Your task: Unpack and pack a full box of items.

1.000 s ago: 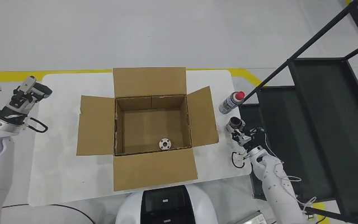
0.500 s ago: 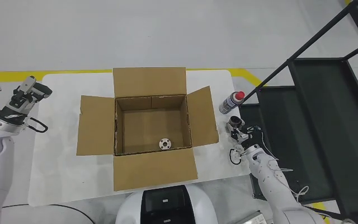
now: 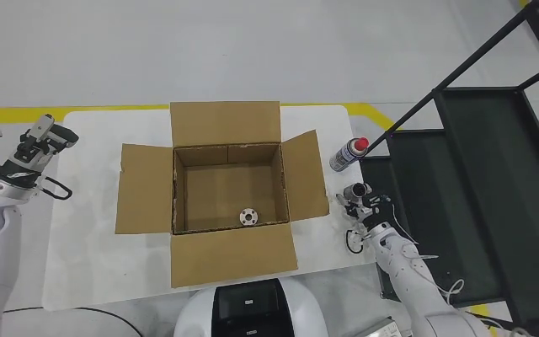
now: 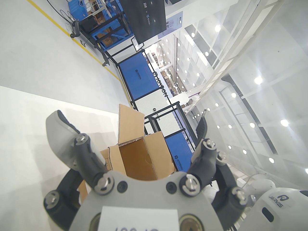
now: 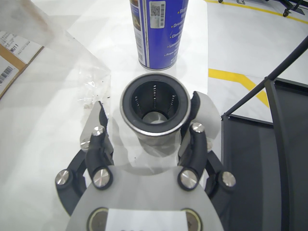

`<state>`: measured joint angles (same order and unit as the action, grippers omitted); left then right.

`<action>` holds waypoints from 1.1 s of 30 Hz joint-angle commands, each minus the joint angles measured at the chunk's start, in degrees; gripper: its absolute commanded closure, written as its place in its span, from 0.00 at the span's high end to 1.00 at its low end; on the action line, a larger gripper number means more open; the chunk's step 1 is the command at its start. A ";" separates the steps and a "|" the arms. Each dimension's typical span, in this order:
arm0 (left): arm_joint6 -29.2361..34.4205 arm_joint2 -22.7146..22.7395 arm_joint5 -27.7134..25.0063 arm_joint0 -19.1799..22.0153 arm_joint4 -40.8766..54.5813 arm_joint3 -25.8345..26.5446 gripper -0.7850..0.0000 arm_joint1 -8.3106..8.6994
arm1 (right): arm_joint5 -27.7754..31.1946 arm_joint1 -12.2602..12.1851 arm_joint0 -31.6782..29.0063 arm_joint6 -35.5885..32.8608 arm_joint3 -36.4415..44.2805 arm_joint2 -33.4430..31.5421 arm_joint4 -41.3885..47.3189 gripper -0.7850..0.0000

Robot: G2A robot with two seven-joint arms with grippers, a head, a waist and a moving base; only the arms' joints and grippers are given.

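Steel bearing [image 5: 154, 143] stands unclamped within the spread right end effector [image 5: 148, 106], beside a can [image 5: 160, 20]; left end effector [image 4: 131, 121], tilted up, gapes empty; flange [image 3: 248, 216] lies in box [image 3: 143, 189].

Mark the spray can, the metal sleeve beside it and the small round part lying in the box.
spray can [image 5: 157, 25], right wrist view, barcode label on its body.
metal sleeve [image 5: 156, 143], right wrist view, outer wall.
round part [image 3: 248, 216], top view, its top face.
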<state>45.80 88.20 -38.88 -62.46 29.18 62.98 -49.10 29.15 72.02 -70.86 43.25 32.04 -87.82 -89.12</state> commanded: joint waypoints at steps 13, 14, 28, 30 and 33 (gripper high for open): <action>0.00 0.00 0.00 0.00 0.00 0.00 1.00 0.00 | 4.94 -2.61 -13.74 0.87 22.89 -3.64 0.72 1.00; 0.00 0.00 0.00 0.00 0.00 0.00 1.00 0.00 | 6.38 -2.86 -15.24 -0.39 25.75 -4.32 1.27 1.00; 0.00 0.00 0.00 0.00 0.00 0.00 1.00 0.00 | 14.95 -4.87 -34.16 -26.36 62.13 -14.86 13.64 1.00; 0.00 0.00 0.00 0.00 0.00 0.00 1.00 0.00 | 14.76 -5.04 -35.64 -32.94 66.35 -16.00 16.06 1.00; 0.00 0.00 0.00 0.00 0.00 0.00 1.00 0.00 | 15.54 -5.36 -37.40 -41.87 72.19 -17.30 19.73 1.00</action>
<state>45.80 88.20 -38.88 -62.46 29.18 62.97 -49.10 44.92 66.77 -108.00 4.87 102.35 -104.46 -70.35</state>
